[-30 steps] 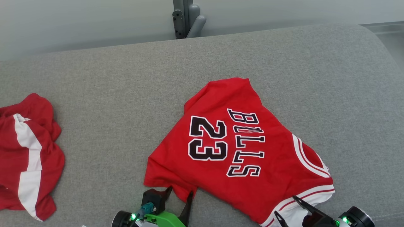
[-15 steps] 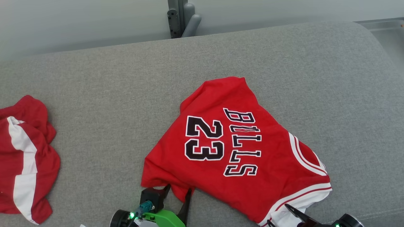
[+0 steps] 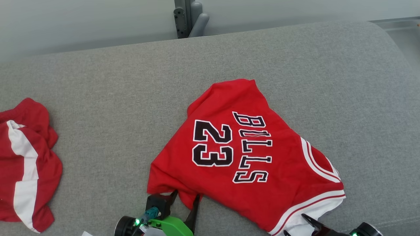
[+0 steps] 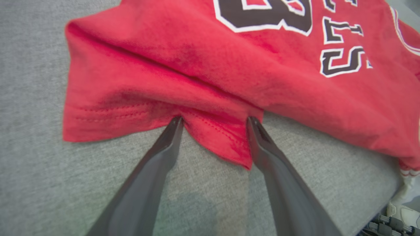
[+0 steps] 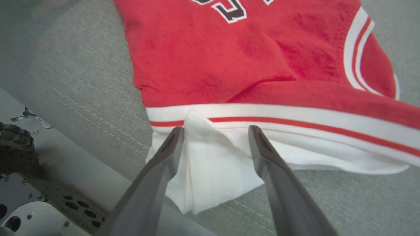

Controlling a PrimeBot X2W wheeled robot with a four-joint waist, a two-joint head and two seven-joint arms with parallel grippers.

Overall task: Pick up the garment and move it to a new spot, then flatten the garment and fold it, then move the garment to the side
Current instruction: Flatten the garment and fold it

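The garment (image 3: 249, 154) is a red jersey with black "BULLS 23" lettering and white trim, lying crumpled on the grey cushion (image 3: 115, 98). My left gripper (image 3: 186, 195) is at its near left hem, open. In the left wrist view the left gripper (image 4: 214, 119) has a flap of the red hem (image 4: 226, 144) between its spread fingers. My right gripper (image 3: 295, 224) is at the near right corner, open. In the right wrist view the right gripper (image 5: 215, 128) straddles a folded white corner (image 5: 213, 164) of the garment (image 5: 246, 59).
Another red cloth with a white stripe (image 3: 26, 160) lies bunched at the cushion's far left. A dark metal post (image 3: 188, 18) stands behind the cushion. The cushion's front seam and the robot's base (image 5: 19, 183) are just below the right gripper.
The camera has shifted slightly right. The right gripper has sunk lower in the head view, toward the cushion's near edge. The left gripper and the garment hold their places.
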